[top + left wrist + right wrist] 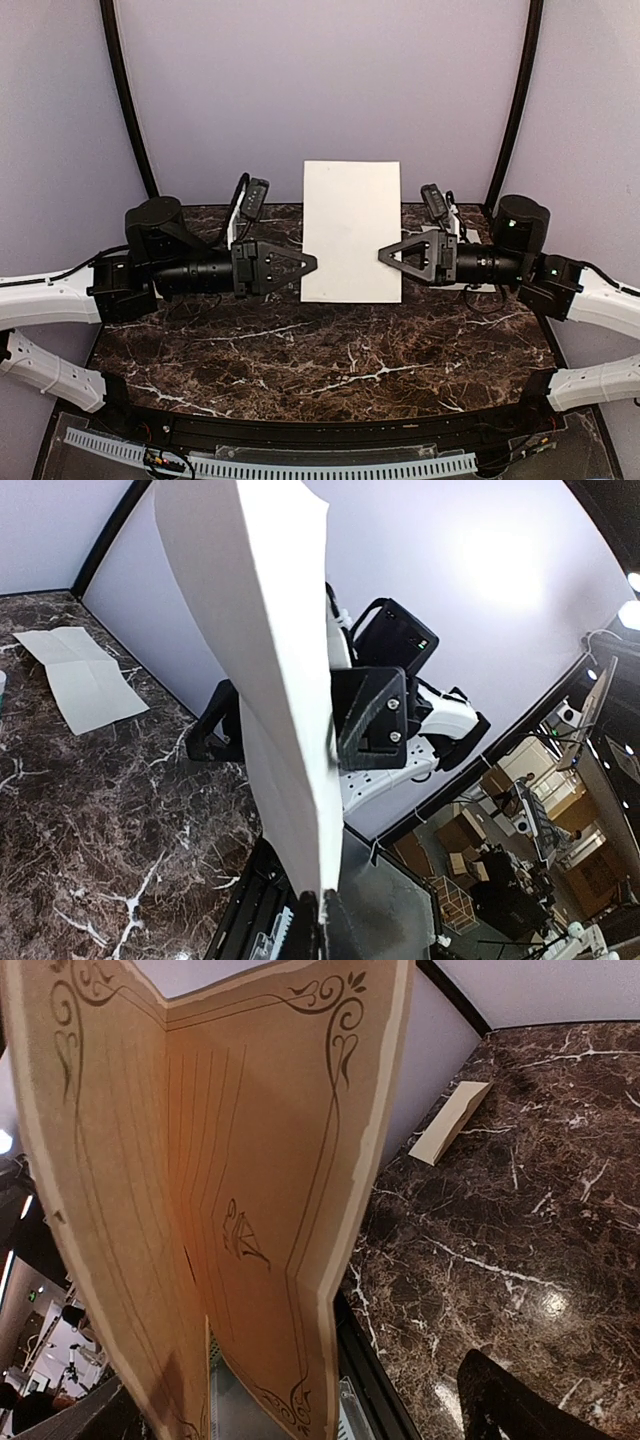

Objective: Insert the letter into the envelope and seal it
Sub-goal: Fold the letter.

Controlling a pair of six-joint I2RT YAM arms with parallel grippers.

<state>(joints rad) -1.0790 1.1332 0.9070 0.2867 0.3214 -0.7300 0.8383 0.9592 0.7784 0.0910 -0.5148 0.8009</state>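
The letter point(352, 230) is held upright in the air at the centre of the top view. Its left edge is clamped by the left gripper point(308, 264), while the right gripper point(384, 255) is spread wide at its right edge and nothing is gripped there. The envelope point(450, 1120) is seen at the upper left of the left wrist view, laid flat on the marble table point(330, 360) by the back wall, apart from the letter, which is outside it. Dark tabletop is seen between the sheet's lower edge and the table's near edge.

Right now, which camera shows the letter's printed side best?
Right wrist: the letter fills it, its scroll border and ruled lines plain. Top external shows only the blank back, upright. Left wrist shows that blank side nearly edge-on, pinched by the left gripper.
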